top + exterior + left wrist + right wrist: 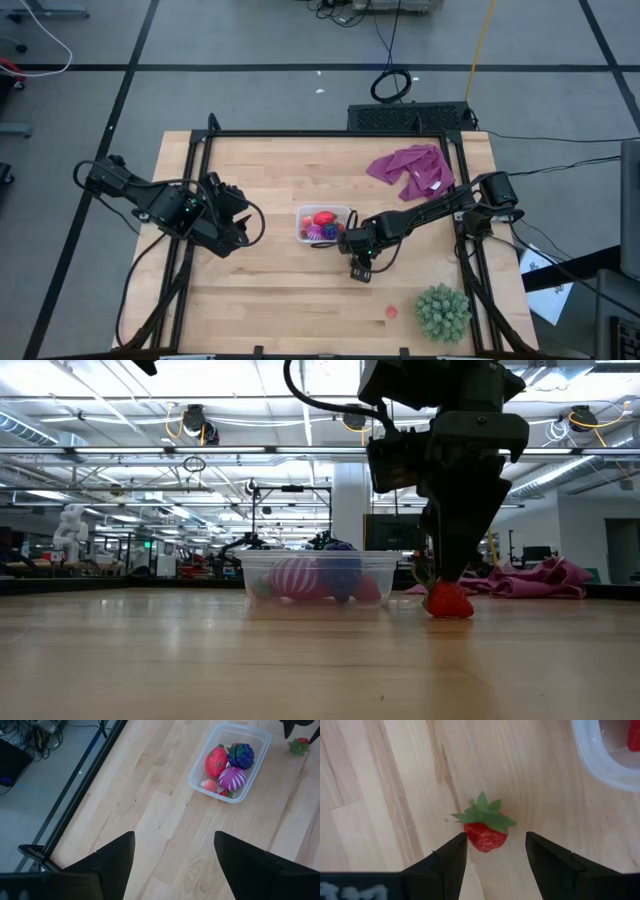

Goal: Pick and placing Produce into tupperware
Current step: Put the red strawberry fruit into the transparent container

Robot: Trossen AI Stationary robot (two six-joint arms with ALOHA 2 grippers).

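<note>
Right wrist view showed the right claw (pixel 495 851) spread, its fingers either side of a red strawberry (pixel 486 834) lying on the counter (pixel 390 785) just beside the tupperware (pixel 322 224). The left claw (pixel 175 857) hung released, apart.

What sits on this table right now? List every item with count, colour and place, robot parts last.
tupperware: one, clear, table centre
produce in the tupperware: at least four pieces, red, pink, blue-purple and magenta
strawberry: one, red with green leaves, on the wood beside the tupperware
small piece: one, red, near front edge
spiky ball: one, green, front right corner
cloth: one, purple-magenta, back right
table: one, light wood
left gripper: jaws open, left of the tupperware
right gripper: jaws open, straddling the strawberry
</note>
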